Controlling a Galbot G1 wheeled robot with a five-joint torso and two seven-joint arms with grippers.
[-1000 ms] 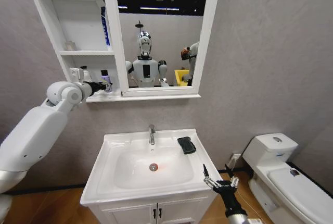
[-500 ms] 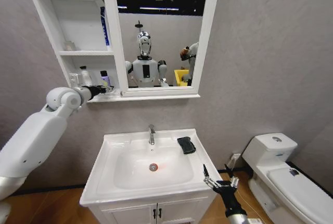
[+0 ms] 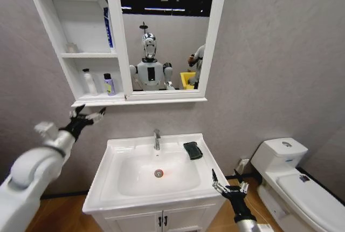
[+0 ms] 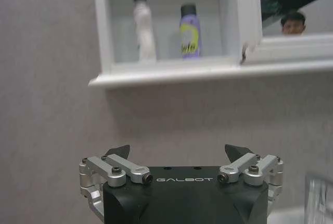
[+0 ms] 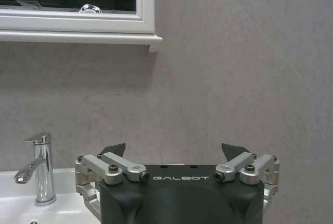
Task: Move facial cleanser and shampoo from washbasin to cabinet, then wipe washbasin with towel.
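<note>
The left arm is a smooth white shell with a rounded joint housing, narrowing to a black wrist and the left tool (image 3: 89,114), whose thin fingers are silver and black. The right tool (image 3: 228,184) looks the same. Up close, each tool has a matte black body lettered GALBOT, silver linkage bars with dark screws, and black pointed fingertips (image 4: 118,151).

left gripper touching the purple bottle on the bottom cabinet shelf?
Apart. In the head view the open left gripper hangs below the white cabinet, bare grey wall between it and the small purple bottle.
</note>
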